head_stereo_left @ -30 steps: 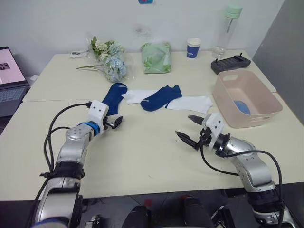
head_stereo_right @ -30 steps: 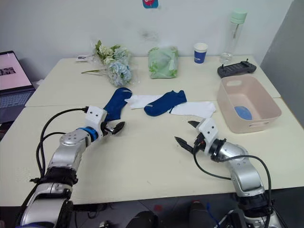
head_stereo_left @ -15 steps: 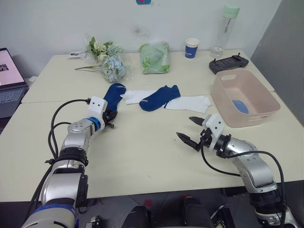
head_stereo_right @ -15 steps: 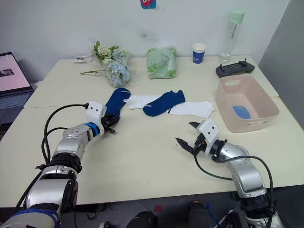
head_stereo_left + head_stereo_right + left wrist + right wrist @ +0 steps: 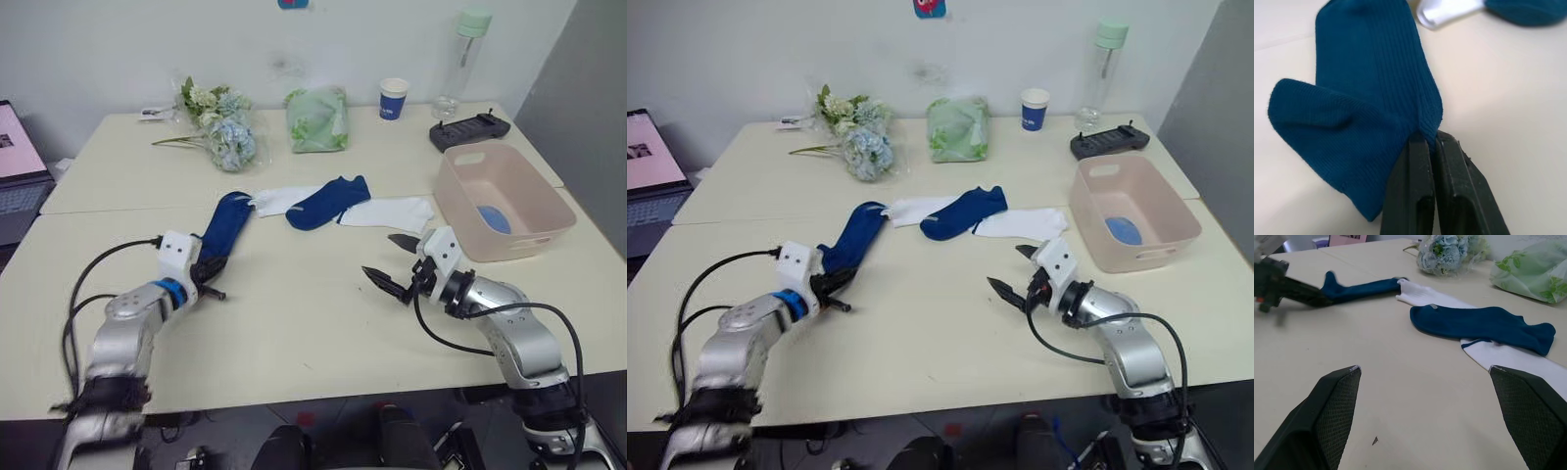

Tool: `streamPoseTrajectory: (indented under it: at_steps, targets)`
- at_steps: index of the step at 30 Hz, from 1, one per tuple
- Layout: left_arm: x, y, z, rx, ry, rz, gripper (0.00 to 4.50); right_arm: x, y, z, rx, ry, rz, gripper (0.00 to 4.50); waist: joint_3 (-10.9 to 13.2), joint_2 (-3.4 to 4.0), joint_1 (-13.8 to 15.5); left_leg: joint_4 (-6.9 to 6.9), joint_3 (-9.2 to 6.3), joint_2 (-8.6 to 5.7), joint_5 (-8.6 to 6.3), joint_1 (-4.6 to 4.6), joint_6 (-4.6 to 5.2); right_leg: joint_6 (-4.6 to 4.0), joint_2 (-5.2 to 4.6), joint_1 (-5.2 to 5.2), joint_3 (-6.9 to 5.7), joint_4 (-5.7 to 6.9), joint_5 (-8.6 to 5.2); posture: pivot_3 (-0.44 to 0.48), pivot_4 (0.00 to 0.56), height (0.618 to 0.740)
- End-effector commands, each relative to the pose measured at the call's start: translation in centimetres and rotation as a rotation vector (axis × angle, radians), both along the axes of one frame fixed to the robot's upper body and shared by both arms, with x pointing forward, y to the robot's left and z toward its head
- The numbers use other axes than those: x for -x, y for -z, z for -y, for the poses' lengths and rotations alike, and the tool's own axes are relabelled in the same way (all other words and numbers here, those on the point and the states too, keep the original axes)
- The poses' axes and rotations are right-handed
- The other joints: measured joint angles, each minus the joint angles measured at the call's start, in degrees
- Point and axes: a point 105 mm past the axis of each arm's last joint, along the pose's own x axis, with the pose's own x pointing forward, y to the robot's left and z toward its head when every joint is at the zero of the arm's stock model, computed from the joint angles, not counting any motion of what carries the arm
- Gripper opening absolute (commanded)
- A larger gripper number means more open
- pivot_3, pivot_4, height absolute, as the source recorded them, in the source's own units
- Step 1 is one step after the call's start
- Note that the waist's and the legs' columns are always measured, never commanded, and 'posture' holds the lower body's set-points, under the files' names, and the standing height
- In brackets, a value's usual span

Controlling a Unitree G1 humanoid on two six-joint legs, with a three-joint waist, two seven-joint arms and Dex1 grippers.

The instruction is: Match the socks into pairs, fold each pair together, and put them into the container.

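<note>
Left gripper (image 5: 1427, 142) jaws clamp the navy sock (image 5: 1371, 93) edge. Right gripper (image 5: 394, 262) jaws spread wide, empty. Head view shows container (image 5: 529, 201).

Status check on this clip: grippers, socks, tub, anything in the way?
Left gripper shut on navy sock. Right gripper open, empty, above table. Second navy sock lies across the white socks. Pink tub holds something light blue; path clear.

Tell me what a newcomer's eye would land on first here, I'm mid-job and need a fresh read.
First, the left gripper, shut on the edge of a navy sock stretched across the table's near-left part. Next, the other navy sock at mid-table, lying over two white socks. Then the right gripper, open above bare tabletop, beside the pink tub with something light blue inside.
</note>
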Motion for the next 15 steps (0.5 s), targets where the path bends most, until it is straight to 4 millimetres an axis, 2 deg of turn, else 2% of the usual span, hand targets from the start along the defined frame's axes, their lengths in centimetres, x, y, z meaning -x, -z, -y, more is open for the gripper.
streamPoseTrajectory:
  at_steps: [1,3,6,8,10,13,15]
  targets:
    - [3.8,-1.8,6.1,0.142,0.195,-0.063,0.04,0.0,-1.6,-0.2,-0.029,-0.028,0.051,4.50,0.0,0.01,0.4,0.00,-0.01,0.01,-0.01,-0.03,0.01,0.01,0.00,-0.01,-0.01,-0.03,0.00,0.000,0.150,0.740]
    - [5.2,-2.3,8.8,0.211,0.250,-0.099,0.04,-0.2,-1.6,-0.1,-0.028,-0.031,0.049,4.50,0.1,-0.03,1.1,0.05,-0.05,-0.03,-0.01,-0.04,0.04,0.01,-0.02,0.06,-0.06,-0.02,0.00,0.000,0.150,0.740]
    - [5.5,-3.1,11.7,0.313,0.262,-0.119,0.04,-0.5,-1.6,0.1,-0.030,-0.028,0.044,4.50,0.0,-0.05,1.6,0.13,-0.13,-0.08,-0.01,0.04,0.04,0.01,-0.03,0.28,-0.14,-0.04,0.00,0.000,0.150,0.740]
    - [5.3,-3.3,14.7,0.443,0.289,-0.143,0.53,-0.9,-1.5,0.3,-0.027,-0.025,0.041,4.50,0.0,-0.04,1.7,0.14,-0.10,-0.13,0.00,0.06,0.04,0.01,-0.03,0.28,-0.12,-0.03,0.00,0.000,0.150,0.740]
    - [5.4,-3.2,16.1,0.491,0.313,-0.172,1.05,-1.0,-1.6,0.3,-0.025,-0.025,0.042,4.50,0.0,-0.07,1.8,0.14,-0.06,-0.30,0.00,0.05,0.03,0.01,-0.04,0.26,-0.10,-0.06,0.00,0.000,0.150,0.740]
    - [5.6,-2.9,16.3,0.469,0.343,-0.183,2.01,-1.0,-1.5,0.6,-0.016,-0.021,0.038,4.50,0.0,-0.06,1.1,0.07,0.01,-0.33,0.00,0.04,0.01,0.00,0.03,0.15,-0.06,-0.03,0.00,0.000,0.150,0.740]
    - [5.9,-4.1,16.0,0.466,0.392,-0.140,2.63,-0.9,-1.3,0.9,-0.013,-0.013,0.023,4.50,0.0,-0.05,0.8,0.04,-0.02,-0.30,0.00,0.04,0.00,-0.01,0.11,0.13,-0.07,-0.02,0.00,0.000,0.150,0.740]
